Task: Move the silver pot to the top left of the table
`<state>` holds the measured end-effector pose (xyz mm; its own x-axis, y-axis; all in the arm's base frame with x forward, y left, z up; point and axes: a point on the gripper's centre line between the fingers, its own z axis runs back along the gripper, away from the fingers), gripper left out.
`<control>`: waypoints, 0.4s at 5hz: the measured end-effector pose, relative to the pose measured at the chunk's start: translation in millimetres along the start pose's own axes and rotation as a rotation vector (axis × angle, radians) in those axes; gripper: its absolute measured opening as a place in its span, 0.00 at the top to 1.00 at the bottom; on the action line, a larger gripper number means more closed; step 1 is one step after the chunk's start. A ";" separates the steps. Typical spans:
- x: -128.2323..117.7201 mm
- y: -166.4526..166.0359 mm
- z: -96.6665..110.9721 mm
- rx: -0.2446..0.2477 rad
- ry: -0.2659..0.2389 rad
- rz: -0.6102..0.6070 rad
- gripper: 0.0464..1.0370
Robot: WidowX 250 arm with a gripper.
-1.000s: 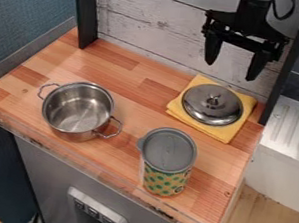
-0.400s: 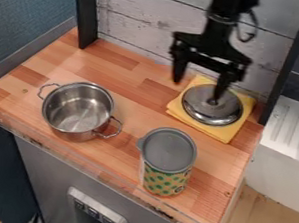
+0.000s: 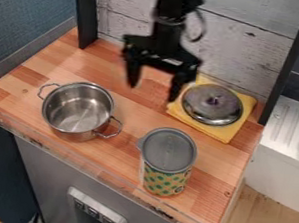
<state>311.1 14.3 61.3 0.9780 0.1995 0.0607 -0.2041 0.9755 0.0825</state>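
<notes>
Currently | silver pot (image 3: pixel 77 112): bare inside | canister (image 3: pixel 166 158): gray-lidded, contents hidden | jaws: spread wide

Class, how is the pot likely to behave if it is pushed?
The pot looks like thin metal, so it should stay stiff rather than bend. Its smooth, shiny wall may prove slippery. It stands upright and looks wide for its height, so a low push would probably slide it rather than tip it.
</notes>
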 end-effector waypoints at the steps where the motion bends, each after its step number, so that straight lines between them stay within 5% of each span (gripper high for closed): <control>1: -6.3 17.3 -13.1 0.015 0.002 0.027 0.04; 2: -5.4 31.6 -23.5 0.013 -0.019 0.081 0.04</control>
<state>300.3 46.2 40.2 0.9573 0.2759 0.0869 -0.2833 0.9548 0.0898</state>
